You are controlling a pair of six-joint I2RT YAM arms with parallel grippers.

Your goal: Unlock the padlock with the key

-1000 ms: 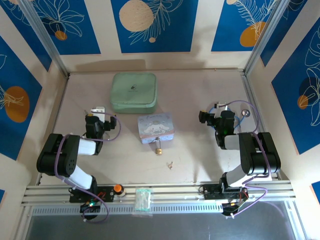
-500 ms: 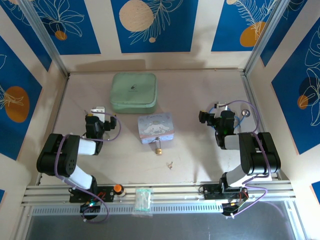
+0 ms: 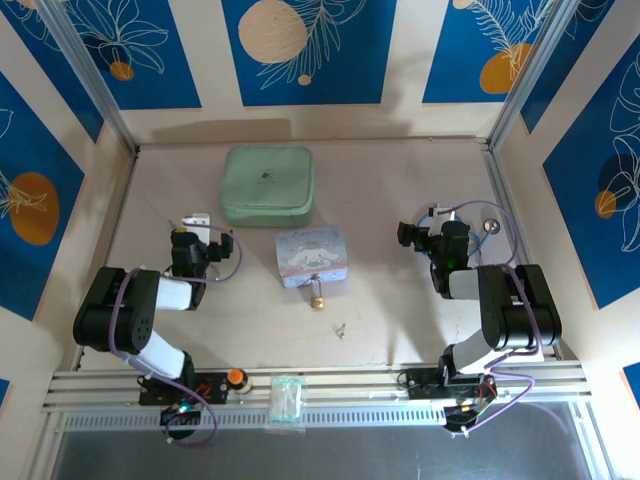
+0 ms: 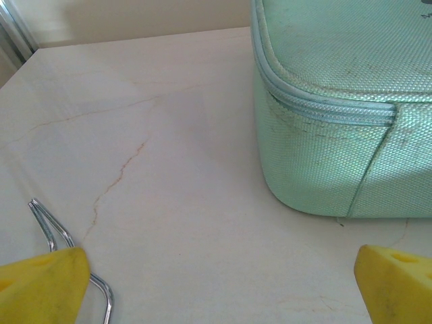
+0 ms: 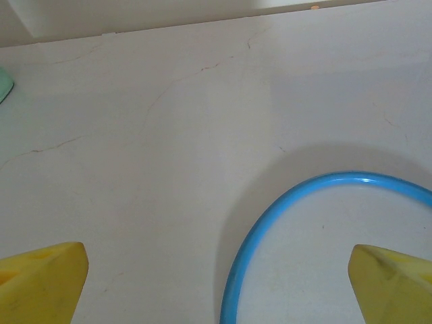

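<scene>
Nothing has moved over the last second: both arms sit parked exactly as before. My left gripper (image 4: 216,287) stands wide and empty, its yellow fingertips far apart, facing a green zipped case (image 4: 337,101). My right gripper (image 5: 216,283) is equally wide and empty, with a blue ring (image 5: 337,177) just ahead of it on the table. I judge the task has not begun and the first reach is yet to come.

The padlock (image 3: 317,299) lies between the two grippers, nearer the arm bases than either, against the near edge of a pale-blue tin (image 3: 312,255). It is a tiny brass block, and its shackle is too small to judge. The key (image 3: 340,328), a silvery speck, lies near the padlock but apart from it, towards the right gripper's side.
</scene>
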